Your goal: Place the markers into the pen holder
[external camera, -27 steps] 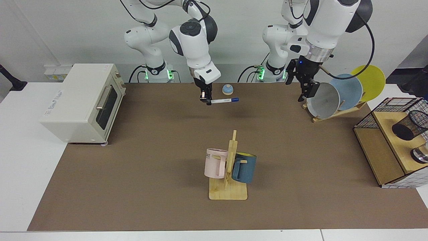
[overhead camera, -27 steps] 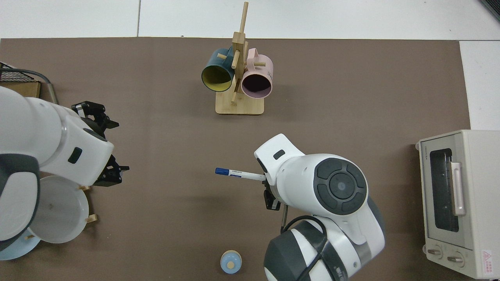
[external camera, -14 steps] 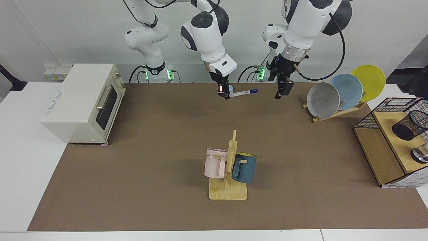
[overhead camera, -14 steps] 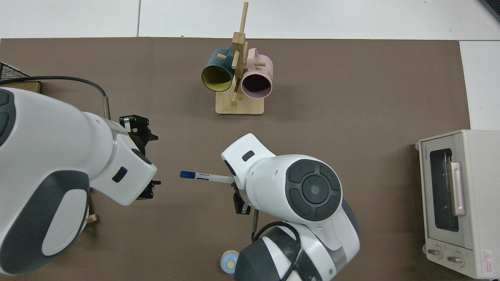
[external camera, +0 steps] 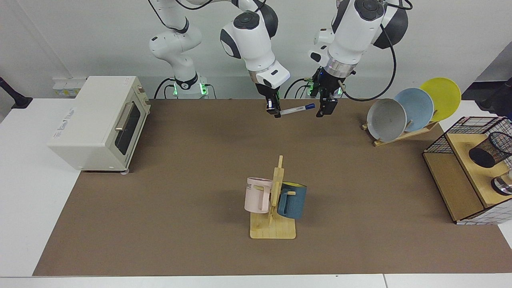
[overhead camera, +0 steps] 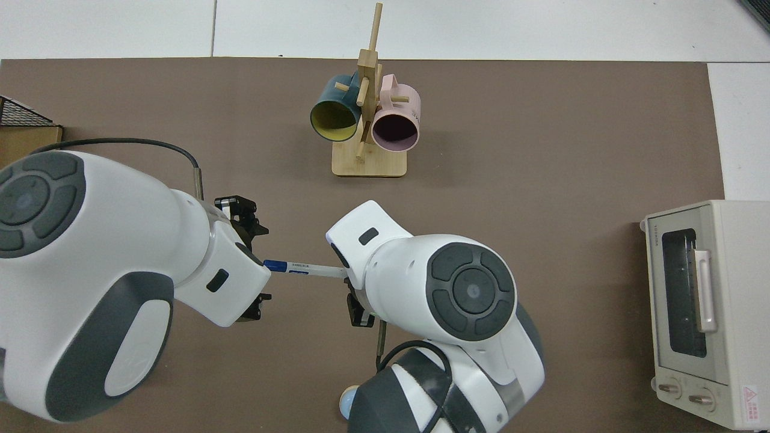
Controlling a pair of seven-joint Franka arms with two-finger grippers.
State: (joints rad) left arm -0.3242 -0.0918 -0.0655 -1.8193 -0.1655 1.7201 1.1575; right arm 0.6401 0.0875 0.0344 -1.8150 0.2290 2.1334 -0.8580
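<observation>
The marker (external camera: 298,109), white with a blue cap, hangs level above the far middle of the mat, with my right gripper (external camera: 276,112) shut on its tail end. My left gripper (external camera: 323,106) is open at the cap end. From above, the blue cap of the marker (overhead camera: 295,267) lies just short of the widely spread fingers (overhead camera: 243,213) of the left gripper (overhead camera: 258,264). The right gripper's fingers are hidden under its own hand there. The pen holder (external camera: 490,149), a black mesh cup, lies tilted on a wooden shelf at the facing view's right edge, far from both grippers.
A mug rack (external camera: 274,230) with a pink mug (external camera: 257,195) and a blue mug (external camera: 293,200) stands mid-mat. A toaster oven (external camera: 96,122) sits at the facing view's left. A plate rack (external camera: 404,112) and the wire-framed wooden shelf (external camera: 456,188) are on that view's right.
My right gripper carried the marker toward the left arm. My left gripper swung over from the plate rack and now stands open just short of the blue cap.
</observation>
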